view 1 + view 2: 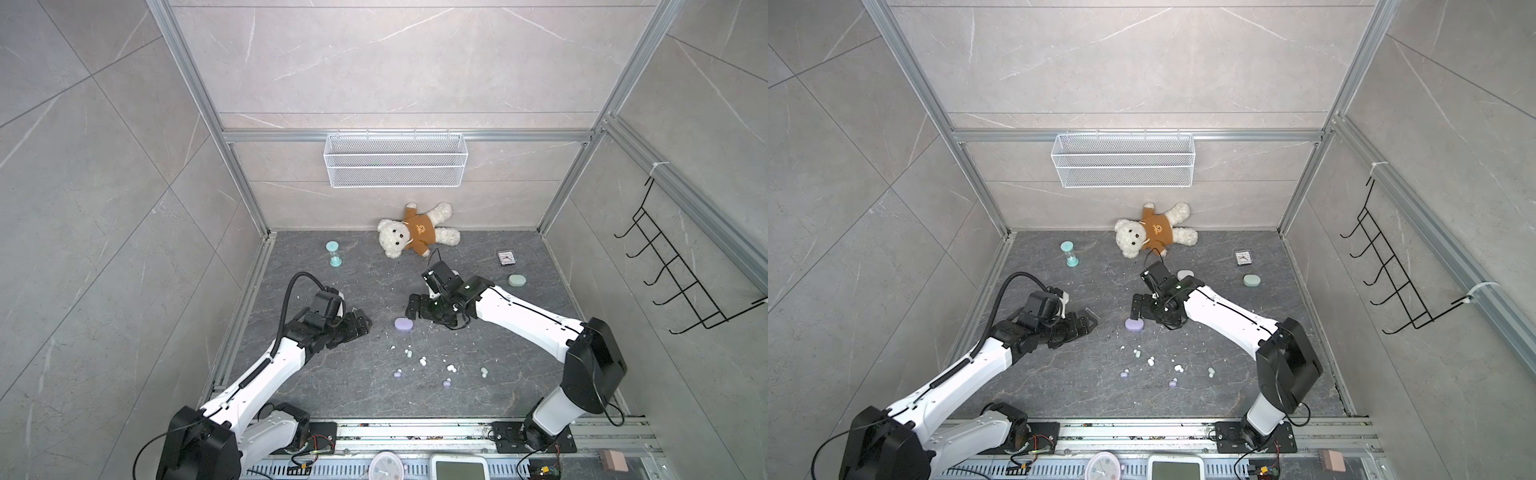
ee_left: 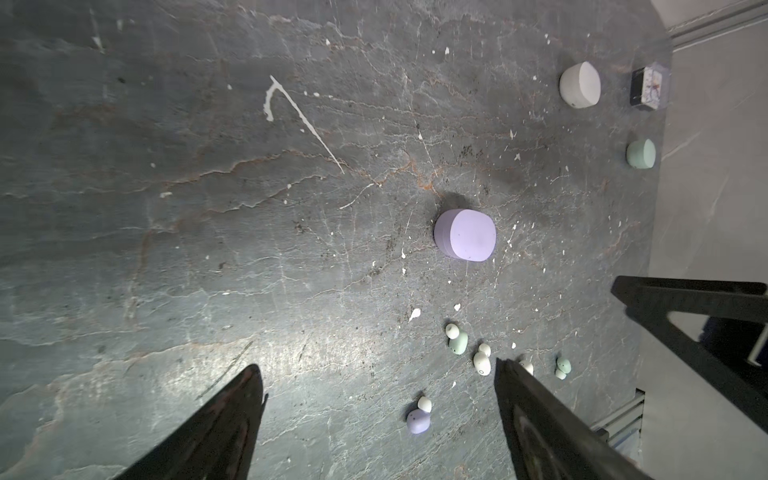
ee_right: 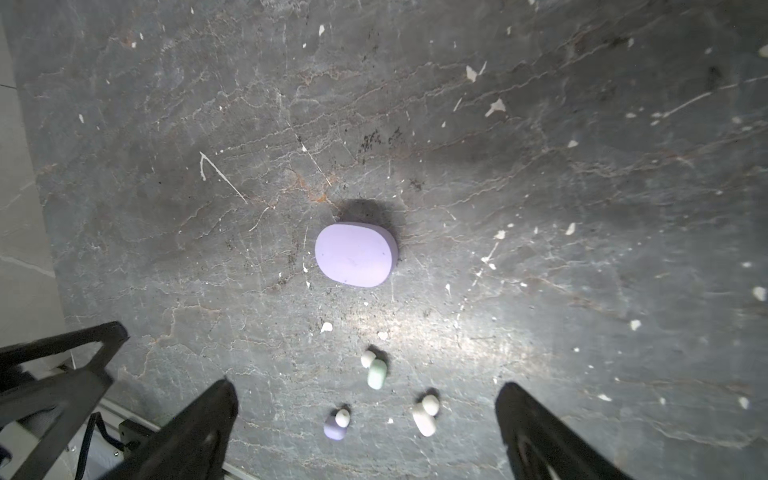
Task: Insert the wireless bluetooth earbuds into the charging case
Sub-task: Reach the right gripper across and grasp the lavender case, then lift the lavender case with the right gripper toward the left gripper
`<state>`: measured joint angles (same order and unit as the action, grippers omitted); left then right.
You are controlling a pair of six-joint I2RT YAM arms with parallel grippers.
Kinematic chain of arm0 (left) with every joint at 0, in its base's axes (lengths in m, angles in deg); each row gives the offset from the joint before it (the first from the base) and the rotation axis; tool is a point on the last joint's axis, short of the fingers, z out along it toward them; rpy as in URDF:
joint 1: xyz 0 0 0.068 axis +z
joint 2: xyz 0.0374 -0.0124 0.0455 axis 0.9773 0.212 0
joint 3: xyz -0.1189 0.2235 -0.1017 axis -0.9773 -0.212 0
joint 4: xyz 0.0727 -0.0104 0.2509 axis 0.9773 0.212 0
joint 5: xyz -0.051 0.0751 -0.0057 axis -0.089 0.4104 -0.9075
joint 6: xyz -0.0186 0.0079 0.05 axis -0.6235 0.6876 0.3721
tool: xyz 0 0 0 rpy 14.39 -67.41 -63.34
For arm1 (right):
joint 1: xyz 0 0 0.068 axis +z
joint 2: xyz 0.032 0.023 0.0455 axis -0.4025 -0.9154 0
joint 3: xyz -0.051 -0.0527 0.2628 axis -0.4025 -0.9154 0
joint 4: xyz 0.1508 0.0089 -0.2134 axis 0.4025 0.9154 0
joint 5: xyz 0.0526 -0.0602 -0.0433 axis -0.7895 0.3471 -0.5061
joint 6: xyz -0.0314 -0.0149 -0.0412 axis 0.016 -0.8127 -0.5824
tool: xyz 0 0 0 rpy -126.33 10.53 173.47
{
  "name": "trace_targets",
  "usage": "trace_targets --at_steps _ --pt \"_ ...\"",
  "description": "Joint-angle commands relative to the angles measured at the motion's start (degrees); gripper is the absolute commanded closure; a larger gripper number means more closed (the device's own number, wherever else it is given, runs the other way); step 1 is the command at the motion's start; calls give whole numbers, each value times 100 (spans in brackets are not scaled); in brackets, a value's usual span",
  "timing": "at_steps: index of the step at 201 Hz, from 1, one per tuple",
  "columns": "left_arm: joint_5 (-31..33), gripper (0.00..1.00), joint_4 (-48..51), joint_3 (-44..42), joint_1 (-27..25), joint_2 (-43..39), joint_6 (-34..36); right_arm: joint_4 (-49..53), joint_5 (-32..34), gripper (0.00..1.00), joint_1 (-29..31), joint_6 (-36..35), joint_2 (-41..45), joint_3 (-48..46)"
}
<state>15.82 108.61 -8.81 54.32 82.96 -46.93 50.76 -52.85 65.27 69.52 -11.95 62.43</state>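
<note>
Left gripper (image 2: 376, 365) and right gripper (image 3: 365, 384), both spread wide and empty, hang on opposite sides of the closed lilac case (image 3: 354, 254). The case lies flat on the table (image 1: 332, 386), ahead of both sets of tips and touching neither. Six buds (image 1: 423, 361) lie loose near the tips, toward the arm bases. Bare table rings the case. The side rail (image 1: 249, 299) runs behind the left gripper.

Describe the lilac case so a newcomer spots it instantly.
From the teddy bear at the back, come forward to the middle of the floor. The lilac case lies there closed: the only purple puck, far bigger than the earbuds scattered nearer.
</note>
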Motion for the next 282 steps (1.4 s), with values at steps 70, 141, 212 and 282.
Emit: trace_targets --at_steps 70,141,212,282 --pt "-875 10 -281 -201 642 -317 325 936 635 6 407 381 -1646 1386" --pt "-1273 11 -678 -472 888 -255 212 1400 708 11 487 197 -2605 2314" --pt "-1350 11 -657 -510 983 -255 244 1599 573 20 499 145 -3021 2597" --pt "-1370 11 -595 -506 1038 -220 309 1534 525 37 496 169 -3127 2592"
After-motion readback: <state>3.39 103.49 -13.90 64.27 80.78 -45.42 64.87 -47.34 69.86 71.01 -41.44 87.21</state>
